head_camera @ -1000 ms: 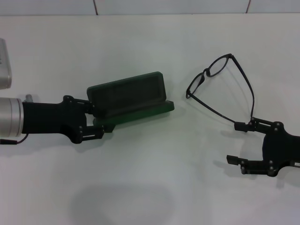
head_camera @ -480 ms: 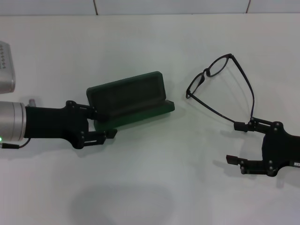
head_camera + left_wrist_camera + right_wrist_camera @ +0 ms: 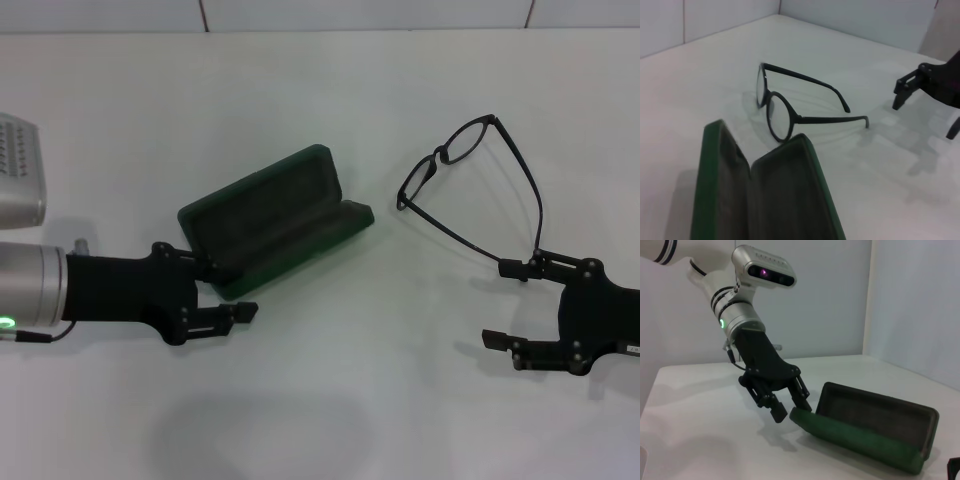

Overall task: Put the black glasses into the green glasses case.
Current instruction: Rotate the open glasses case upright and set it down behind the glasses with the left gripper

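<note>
Fingers of the left hand (image 3: 225, 287) are spread narrowly at the near-left corner of the green glasses case (image 3: 275, 215), which lies open on the white surface (image 3: 330, 380). Beyond it toward the right hand (image 3: 500, 305), the black glasses (image 3: 465, 190) rest unfolded. That hand is held wide, one fingertip (image 3: 512, 268) just beside a temple tip.

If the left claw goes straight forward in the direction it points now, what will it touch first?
Most likely the green glasses case. The left claw points toward the robot's right with the open case's near end directly at its fingertips. The black glasses lie farther on.
</note>
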### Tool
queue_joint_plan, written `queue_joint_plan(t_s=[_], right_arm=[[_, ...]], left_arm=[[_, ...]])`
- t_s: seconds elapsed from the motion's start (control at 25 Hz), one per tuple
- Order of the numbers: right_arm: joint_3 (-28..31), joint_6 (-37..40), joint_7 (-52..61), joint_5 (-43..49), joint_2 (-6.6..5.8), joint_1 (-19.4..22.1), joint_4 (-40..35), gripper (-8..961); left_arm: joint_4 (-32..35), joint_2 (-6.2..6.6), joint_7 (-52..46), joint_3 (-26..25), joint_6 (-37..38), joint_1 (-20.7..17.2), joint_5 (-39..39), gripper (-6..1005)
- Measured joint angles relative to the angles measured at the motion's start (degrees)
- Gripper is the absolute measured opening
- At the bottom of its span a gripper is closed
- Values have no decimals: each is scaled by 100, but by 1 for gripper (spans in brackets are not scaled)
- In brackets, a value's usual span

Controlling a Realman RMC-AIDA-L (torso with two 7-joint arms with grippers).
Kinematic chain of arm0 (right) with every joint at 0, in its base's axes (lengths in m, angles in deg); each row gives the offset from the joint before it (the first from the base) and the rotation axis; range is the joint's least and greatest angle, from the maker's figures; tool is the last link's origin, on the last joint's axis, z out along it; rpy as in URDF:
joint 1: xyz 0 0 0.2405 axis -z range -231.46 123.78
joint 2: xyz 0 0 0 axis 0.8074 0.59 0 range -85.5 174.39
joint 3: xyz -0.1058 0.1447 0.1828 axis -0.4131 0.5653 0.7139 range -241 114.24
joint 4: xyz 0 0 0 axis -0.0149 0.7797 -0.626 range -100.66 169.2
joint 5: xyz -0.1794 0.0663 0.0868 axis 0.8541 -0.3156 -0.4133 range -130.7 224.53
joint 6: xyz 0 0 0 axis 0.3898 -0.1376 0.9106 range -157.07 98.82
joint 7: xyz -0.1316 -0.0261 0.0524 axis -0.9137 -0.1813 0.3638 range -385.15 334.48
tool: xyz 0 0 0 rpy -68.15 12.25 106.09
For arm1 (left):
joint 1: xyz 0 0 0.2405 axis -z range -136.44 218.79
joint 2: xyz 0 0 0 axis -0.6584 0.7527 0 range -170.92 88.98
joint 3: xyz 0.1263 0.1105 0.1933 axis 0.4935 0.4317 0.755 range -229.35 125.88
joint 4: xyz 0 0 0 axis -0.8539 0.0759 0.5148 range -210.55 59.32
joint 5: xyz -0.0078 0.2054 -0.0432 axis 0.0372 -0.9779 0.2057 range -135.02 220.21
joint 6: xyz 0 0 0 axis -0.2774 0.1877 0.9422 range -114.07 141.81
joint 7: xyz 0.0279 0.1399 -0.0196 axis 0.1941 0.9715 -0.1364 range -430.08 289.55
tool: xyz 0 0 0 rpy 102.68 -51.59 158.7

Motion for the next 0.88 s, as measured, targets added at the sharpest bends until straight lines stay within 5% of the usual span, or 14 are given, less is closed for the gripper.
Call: queue_joint_plan(t_s=[0.88], right_arm=[[-19,-81,5,0,25,-27,0,813]], left_arm=[[-447,-25,321,-10,-117,17,1,476]])
